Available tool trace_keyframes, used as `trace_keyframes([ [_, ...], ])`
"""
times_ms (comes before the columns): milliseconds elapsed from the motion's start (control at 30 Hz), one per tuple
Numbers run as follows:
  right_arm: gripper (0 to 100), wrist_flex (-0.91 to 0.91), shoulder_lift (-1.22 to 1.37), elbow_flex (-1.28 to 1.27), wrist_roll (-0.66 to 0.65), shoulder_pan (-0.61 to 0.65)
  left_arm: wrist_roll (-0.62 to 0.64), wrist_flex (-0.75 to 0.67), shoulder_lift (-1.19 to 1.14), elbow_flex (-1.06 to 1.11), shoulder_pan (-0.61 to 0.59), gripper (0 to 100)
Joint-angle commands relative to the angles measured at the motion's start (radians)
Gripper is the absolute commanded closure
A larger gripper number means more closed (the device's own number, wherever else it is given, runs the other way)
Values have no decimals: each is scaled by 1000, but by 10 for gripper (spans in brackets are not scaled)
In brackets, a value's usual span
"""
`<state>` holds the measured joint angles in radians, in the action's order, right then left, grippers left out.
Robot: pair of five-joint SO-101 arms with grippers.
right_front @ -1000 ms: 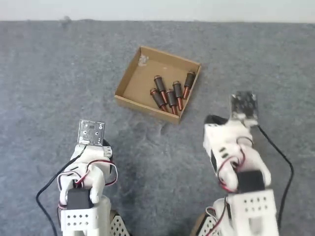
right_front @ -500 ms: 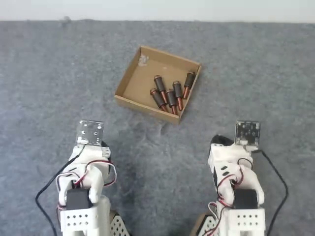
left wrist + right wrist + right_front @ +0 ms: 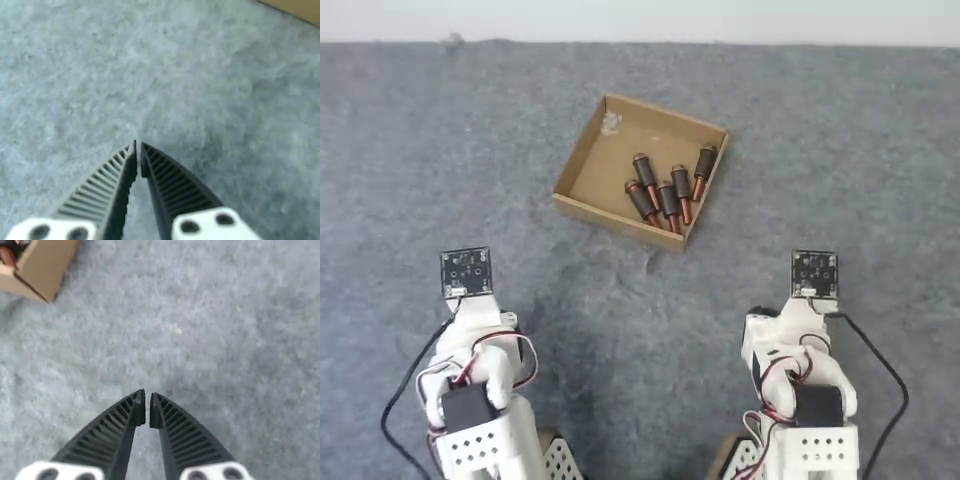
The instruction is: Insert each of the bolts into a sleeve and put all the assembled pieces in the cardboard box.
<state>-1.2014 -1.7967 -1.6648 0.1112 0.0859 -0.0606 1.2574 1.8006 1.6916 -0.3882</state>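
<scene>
The cardboard box [image 3: 582, 165] sits on the grey carpet at centre back, and several dark sleeves with copper bolts [image 3: 665, 190] lie in its right half. A corner of the box [image 3: 37, 267] shows in the right wrist view. Both arms are folded back near the front edge, left arm [image 3: 470, 330] and right arm [image 3: 800, 340]. My left gripper [image 3: 138, 148] is shut over bare carpet with nothing in it. My right gripper [image 3: 146, 396] is shut as well, empty, over carpet to the front right of the box.
Grey carpet [image 3: 640, 300] covers the whole table between the arms and the box. A pale wall edge [image 3: 640, 20] runs along the back. A sliver of the box [image 3: 300, 7] shows at the edge of the left wrist view.
The right arm has drawn back from beside the box toward the front edge. The left arm has swung to the left and settled lower. The box contents have not moved.
</scene>
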Motion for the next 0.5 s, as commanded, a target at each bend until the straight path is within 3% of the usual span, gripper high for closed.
trace_keyframes([
  [0, 990, -91, -19, -20, 11, 79, -8, 5, 21, -7, 34, 987],
  [167, 990, -107, -18, -18, 8, 165, -8, 5, 21, -7, 35, 987],
  [467, 991, -107, -18, -18, 6, 165, -8, 5, 21, -7, 40, 985],
])
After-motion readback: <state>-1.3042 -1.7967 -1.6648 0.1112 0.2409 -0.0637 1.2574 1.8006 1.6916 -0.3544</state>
